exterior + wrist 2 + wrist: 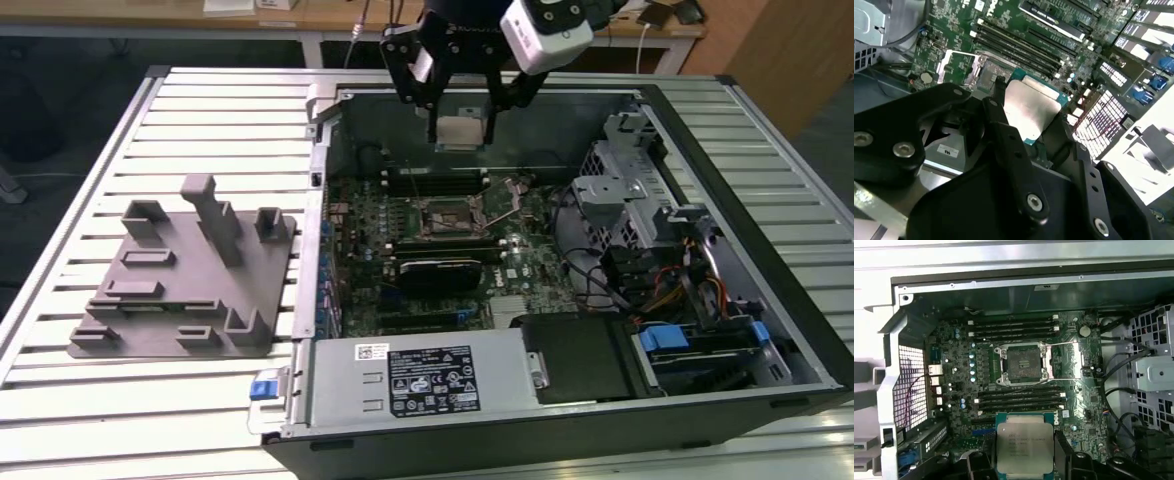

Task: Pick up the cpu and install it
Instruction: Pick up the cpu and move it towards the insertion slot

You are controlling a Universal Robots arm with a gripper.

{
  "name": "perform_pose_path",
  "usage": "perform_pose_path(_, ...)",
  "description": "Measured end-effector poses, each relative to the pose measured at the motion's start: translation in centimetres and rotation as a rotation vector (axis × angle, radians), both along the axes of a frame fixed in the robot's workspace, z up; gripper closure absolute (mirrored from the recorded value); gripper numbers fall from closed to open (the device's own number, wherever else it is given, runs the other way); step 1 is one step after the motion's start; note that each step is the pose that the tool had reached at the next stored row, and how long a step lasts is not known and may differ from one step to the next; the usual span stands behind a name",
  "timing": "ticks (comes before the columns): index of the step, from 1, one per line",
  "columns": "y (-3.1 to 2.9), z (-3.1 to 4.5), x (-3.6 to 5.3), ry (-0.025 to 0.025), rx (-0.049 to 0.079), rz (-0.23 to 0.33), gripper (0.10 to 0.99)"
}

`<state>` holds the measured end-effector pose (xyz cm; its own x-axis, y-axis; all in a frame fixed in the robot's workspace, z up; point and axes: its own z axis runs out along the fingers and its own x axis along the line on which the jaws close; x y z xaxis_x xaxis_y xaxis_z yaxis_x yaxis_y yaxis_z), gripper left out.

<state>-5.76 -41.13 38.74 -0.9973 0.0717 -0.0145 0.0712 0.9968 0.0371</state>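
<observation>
The cpu [461, 131], pinched in jaws, hangs above the case [561, 440] on a slatted table [200, 120].

1. The computer case [320, 200] lies open on the slatted table [200, 120].
2. The tray [160, 300] rests on the table just beside the case, on the exterior view's left.
3. Inside the case, the motherboard [521, 265] lies flat. The socket [449, 215] sits near its middle, with memory slots [1011, 327] on two opposite sides.
4. The power supply [414, 378] sits along the case edge nearest the exterior camera, and the drive cage [641, 170] is on the exterior view's right.
5. The cpu [461, 132] hangs above the motherboard, apart from the socket, clamped in the gripper [461, 122].
</observation>
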Motion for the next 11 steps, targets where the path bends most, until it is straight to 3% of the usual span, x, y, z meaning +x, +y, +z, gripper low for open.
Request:
perform_pose_path(4, 0.01, -0.12, 0.03, 0.0000, 0.000, 0.000, 0.545)
perform_pose_path(11, 0.00, -1.35, 0.32, 0.0001, 0.000, 0.000, 0.545)
